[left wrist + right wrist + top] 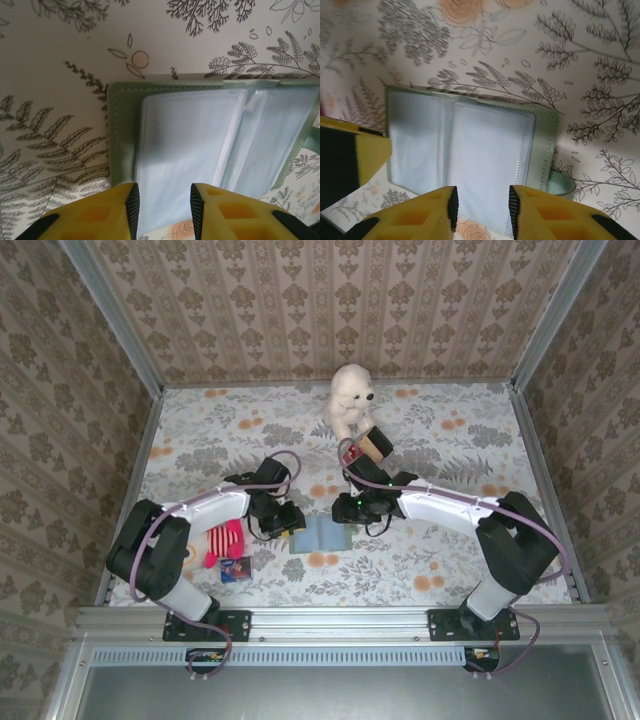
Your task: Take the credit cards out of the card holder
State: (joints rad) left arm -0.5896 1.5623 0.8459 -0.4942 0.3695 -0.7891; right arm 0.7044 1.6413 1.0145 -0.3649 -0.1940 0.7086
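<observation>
The card holder (320, 537) lies open on the tabletop (450, 450), pockets seemingly empty — the credit cards (222, 542) apparently piled to its left. The left hand (162, 205) and right hand (481, 205) hover over it, fingers apart, holding nothing — about to handle it.

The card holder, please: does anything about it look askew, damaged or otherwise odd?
Nothing stands out. The card holder lies open and flat on the table, pockets facing up, with no tear or spill showing, and its side tab sticks out to one side.
</observation>
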